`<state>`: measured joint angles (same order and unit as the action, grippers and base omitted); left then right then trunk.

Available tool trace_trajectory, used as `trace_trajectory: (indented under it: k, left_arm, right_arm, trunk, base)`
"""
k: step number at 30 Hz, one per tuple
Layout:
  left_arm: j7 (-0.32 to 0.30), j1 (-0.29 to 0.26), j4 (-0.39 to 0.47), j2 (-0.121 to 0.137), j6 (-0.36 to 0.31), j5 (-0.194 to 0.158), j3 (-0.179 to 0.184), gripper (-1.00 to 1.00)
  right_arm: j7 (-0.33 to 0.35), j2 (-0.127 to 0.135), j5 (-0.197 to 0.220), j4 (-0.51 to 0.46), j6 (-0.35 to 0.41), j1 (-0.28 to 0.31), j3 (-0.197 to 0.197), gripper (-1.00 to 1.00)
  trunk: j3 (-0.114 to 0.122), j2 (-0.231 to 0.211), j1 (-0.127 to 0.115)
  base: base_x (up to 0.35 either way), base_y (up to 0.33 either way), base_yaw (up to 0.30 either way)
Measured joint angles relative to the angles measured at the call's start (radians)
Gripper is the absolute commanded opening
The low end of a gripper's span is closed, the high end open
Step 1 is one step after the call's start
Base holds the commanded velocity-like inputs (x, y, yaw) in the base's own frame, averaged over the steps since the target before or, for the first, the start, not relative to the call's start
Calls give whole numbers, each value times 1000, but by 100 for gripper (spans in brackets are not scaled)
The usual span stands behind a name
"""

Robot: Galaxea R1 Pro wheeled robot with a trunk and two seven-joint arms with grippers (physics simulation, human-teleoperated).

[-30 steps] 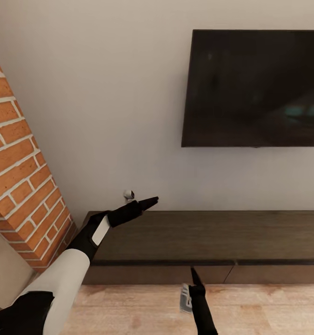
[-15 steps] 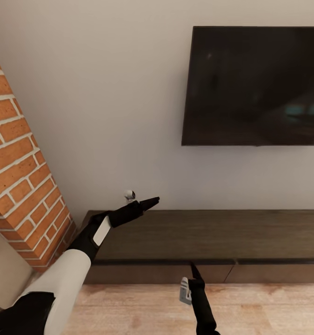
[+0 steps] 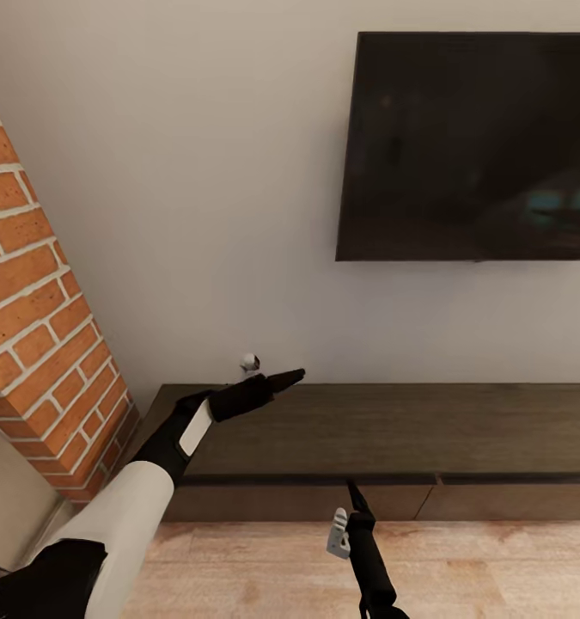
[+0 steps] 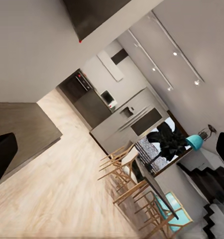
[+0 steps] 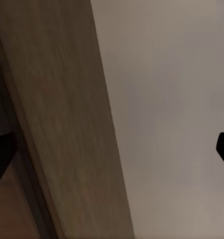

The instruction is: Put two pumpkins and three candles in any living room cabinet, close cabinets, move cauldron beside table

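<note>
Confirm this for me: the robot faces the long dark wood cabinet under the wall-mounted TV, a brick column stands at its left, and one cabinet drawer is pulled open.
Not quite: no drawer is pulled open. In the head view the cabinet shows its drawer fronts flush and shut. The rest holds: it sits under the wall-mounted TV, and the brick column stands at the left.

Cabinet (image 3: 393,430) and TV (image 3: 470,146) cut off at right edge; brick column (image 3: 32,327) at left.
</note>
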<state>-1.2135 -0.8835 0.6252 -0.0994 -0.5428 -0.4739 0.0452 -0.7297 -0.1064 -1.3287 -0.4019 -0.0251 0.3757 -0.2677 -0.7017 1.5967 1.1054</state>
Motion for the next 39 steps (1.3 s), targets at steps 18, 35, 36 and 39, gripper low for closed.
trace_trajectory:
  k: [18,35,36,39]
  left_arm:
    - [-7,1,2,-4,-2,0,12,100]
    - [-67,2,3,-1,-2,0,12,100]
    - [-67,2,2,-1,-2,0,12,100]
    - [-67,2,2,-2,-2,0,12,100]
  right_arm:
    - [-6,-2,0,-14,6,0,1,100]
    - [-24,4,5,-10,14,17,4,100]
    - [-31,4,6,-5,26,27,5,100]
    - [-43,3,8,8,70,45,5,100]
  trunk:
    - [-56,126,69]
    - [-110,245,134]
    - [-113,252,138]
    - [-122,273,150]
  base:
    - [0,0,0]
    - [0,0,0]
    - [0,0,0]
    - [0,0,0]
